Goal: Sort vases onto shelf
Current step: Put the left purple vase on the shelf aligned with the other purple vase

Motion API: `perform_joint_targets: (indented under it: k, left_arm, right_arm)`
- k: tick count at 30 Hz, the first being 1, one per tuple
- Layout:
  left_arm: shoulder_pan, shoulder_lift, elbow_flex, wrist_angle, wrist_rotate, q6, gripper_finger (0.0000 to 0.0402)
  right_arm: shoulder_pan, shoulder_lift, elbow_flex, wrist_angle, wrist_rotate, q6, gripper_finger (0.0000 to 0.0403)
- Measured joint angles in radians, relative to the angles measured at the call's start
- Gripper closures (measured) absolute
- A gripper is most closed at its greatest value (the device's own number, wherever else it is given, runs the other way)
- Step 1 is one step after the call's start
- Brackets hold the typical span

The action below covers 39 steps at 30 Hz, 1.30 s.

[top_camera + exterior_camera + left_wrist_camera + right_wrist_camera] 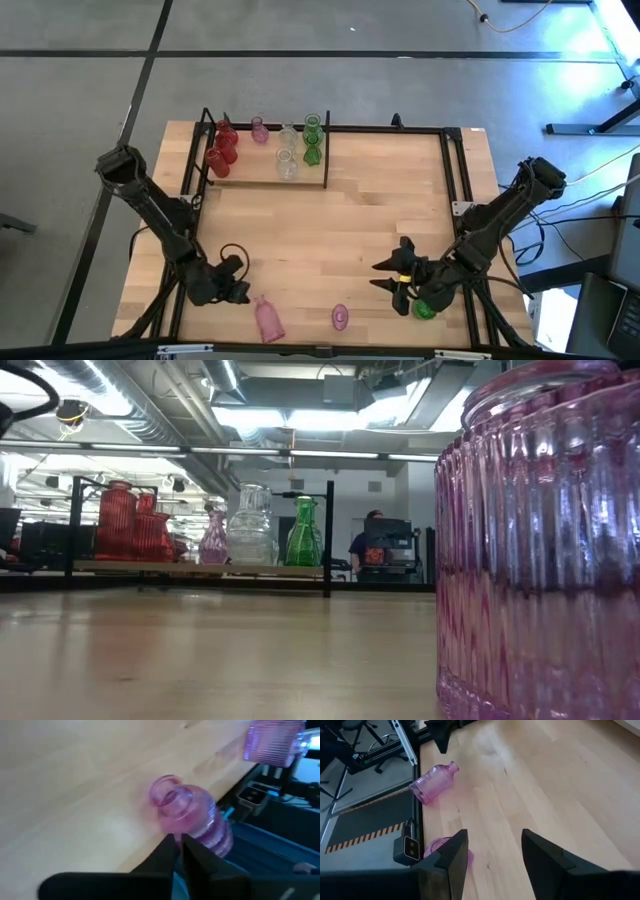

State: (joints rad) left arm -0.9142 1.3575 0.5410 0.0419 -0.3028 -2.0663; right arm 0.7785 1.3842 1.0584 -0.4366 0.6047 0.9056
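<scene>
I see pink vase (268,319) lying flat on desk (330,235), neck toward left end effector (240,283), fingers together; right end effector (392,277) apart, empty.

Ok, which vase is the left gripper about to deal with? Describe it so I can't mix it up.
Look along the table's near edge, just beside the left gripper. The pink vase there lies on its side. The other pink vase on that edge stands upright, farther toward the right arm.
</scene>
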Motion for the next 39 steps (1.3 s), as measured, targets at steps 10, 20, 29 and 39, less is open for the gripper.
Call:
perform_joint_targets:
  k: [10,20,29,39]
  left_arm:
    - [0.043,0.003,-0.031,0.083,0.029,-0.006,0.0239]
    - [0.017,0.016,-0.031,0.060,0.148,-0.024,0.0169]
    - [0.010,0.017,-0.031,-0.054,0.188,-0.071,0.0184]
    - [0.108,0.014,-0.025,-0.441,-0.134,-0.012,0.0201]
  right_arm:
    - [0.000,0.000,0.000,0.016,-0.003,-0.001,0.0235]
    - [0.000,0.000,0.000,0.016,0.004,-0.002,0.0235]
    - [0.000,0.000,0.000,0.073,0.005,-0.004,0.0235]
    - [-0.195,0.015,0.000,0.371,-0.167,-0.202,0.0235]
